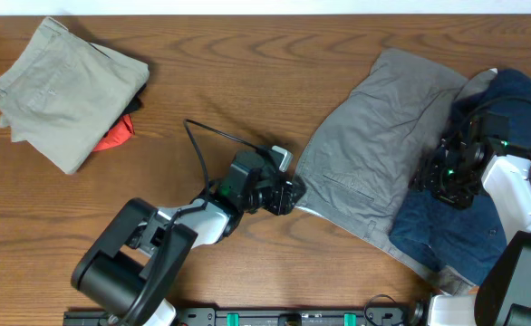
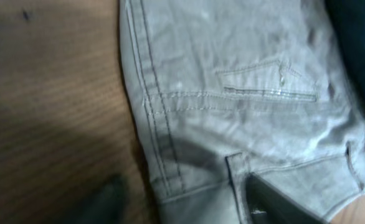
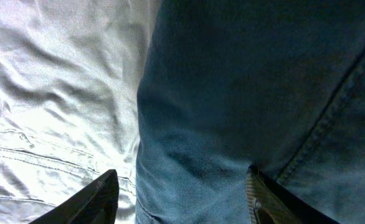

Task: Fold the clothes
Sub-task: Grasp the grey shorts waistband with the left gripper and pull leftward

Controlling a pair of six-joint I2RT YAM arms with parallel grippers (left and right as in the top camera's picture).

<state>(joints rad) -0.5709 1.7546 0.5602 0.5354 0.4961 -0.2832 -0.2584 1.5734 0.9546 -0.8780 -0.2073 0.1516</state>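
Note:
The grey shorts [image 1: 374, 136] lie spread on the wooden table right of centre, with the waistband toward my left arm. My left gripper [image 1: 290, 194] is open at the waistband's corner. In the left wrist view its fingers [image 2: 189, 202] straddle the waistband edge of the grey shorts [image 2: 232, 112], one finger over bare wood and one on the cloth near a slit pocket. My right gripper [image 1: 447, 177] is open over the seam where a navy garment overlaps the shorts. In the right wrist view its fingers [image 3: 182, 199] span the navy cloth [image 3: 245, 93], with the grey shorts [image 3: 58, 93] to the left.
Folded khaki shorts [image 1: 66, 86] lie at the far left with a red-orange item [image 1: 116, 136] under them. A navy garment lies at the right and partly covers the grey shorts' right side. A black cable [image 1: 216, 136] loops above my left arm.

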